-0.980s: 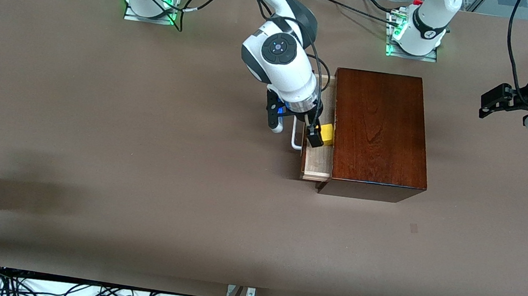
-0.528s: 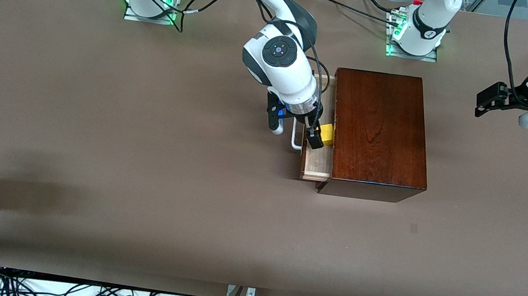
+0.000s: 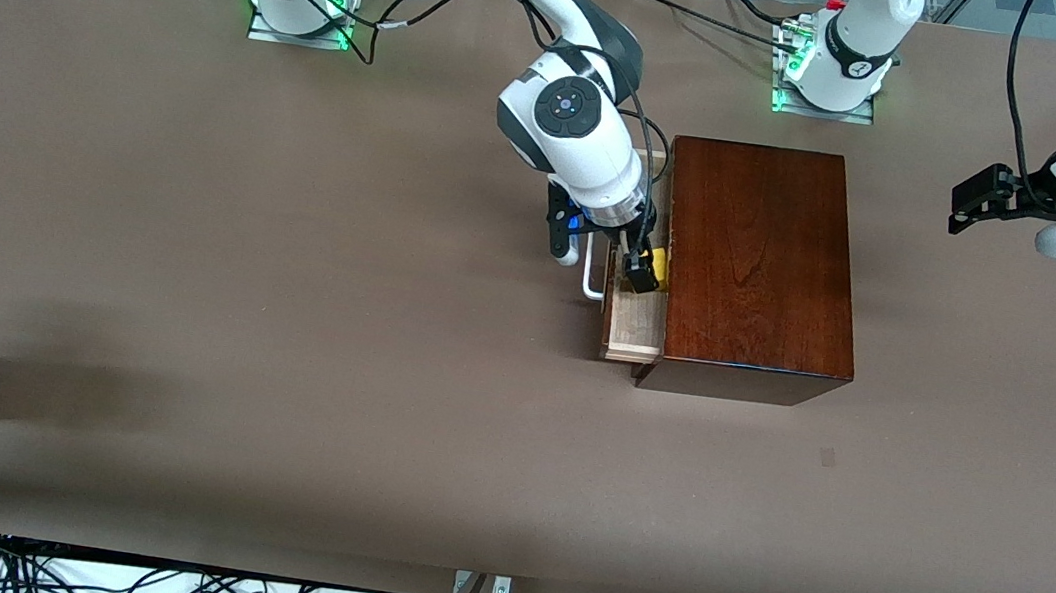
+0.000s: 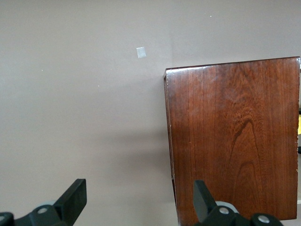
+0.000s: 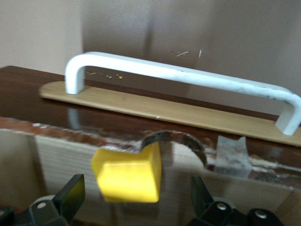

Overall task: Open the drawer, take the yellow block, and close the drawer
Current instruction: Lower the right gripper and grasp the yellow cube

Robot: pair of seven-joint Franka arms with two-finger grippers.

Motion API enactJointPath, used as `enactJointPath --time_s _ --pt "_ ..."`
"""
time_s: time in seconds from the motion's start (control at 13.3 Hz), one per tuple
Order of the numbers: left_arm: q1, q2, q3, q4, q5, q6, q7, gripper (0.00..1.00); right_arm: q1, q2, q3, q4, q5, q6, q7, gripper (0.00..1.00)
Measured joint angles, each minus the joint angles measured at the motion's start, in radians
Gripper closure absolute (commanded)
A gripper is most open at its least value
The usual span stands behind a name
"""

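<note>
Brown tabletop, dark wooden box [image 3: 759,264] at frame centre. The drawer [image 3: 633,325] stands pulled out; the yellow block [image 3: 659,265] lies in its tray, directly beneath the right gripper [image 3: 637,272], whose wide-open jaws hover above it, holding nothing. Compared with earlier frames, this gripper has shifted slightly above the tray. The left gripper [image 4: 136,207], open and empty, waits at frame upper right.

It looks like a robot lab: arm bases [image 3: 300,2] bolted on a brown table [image 3: 192,245], loose cables [image 3: 101,577] along its edge.
</note>
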Motion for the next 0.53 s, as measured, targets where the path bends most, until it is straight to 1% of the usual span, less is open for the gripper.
enactJointPath --time_s 0.23,0.3,0.38,0.45,0.53 --pt "-0.001 0.0 -0.016 0.002 0.0 0.0 0.0 0.0 0.004 0.021 0.0 0.0 0.0 0.036 0.001 0.0" --pt "-0.001 0.0 -0.017 0.002 0.0 0.0 0.0 0.0 0.004 0.025 0.0 0.0 0.0 0.041 0.001 0.25" --pt "-0.001 0.0 -0.017 0.004 0.0 0.0 0.0 0.0 0.004 0.027 0.0 0.0 0.0 0.042 0.001 0.56" --pt "-0.001 0.0 -0.017 0.007 0.0 0.0 0.0 0.0 0.004 0.027 0.0 0.0 0.0 0.043 0.001 0.67" --pt "0.0 0.0 -0.016 0.01 0.0 0.0 0.0 0.0 0.004 0.027 0.0 0.0 0.0 0.043 0.001 0.74"
